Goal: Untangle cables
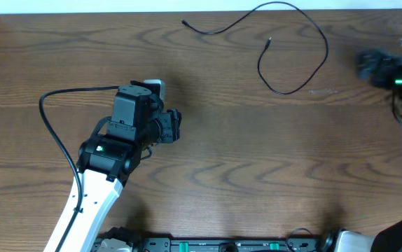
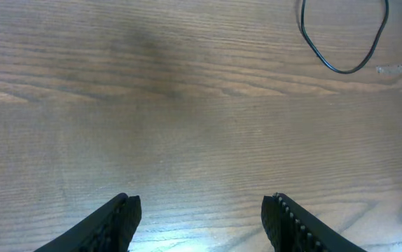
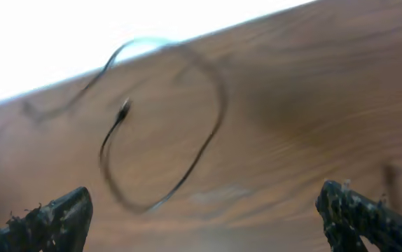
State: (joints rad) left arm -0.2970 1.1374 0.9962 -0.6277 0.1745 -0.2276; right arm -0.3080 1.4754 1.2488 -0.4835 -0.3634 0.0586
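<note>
Fingers [image 2: 120,217] of the left end effector [image 2: 201,204] are standing spread apart and pinching nothing, with bare wood showing between them. The right end effector [image 3: 204,194] is likewise gaping wide and empty, seen in a blurred view, at the right side of the tabletop [image 1: 257,168]. 2 cables are showing: one partly hidden by the right arm, the other a thin black cord lying loose near the far edge, well apart from the left end effector and nearer the right one. It is running from 1 free end [image 1: 185,23] through a long arc into an open loop, with a small plug [image 1: 269,42] resting inside that loop. No knot is showing from overhead. Judging by its slack curves, the cord is light and limp, and is likely to slide or trail when pulled. A pinch just behind the plug, or on the loop's outer bend, is looking soundest. Open wood is lying wide toward the near side for straightening. The far edge is sitting close, so pulls are best directed inward.
</note>
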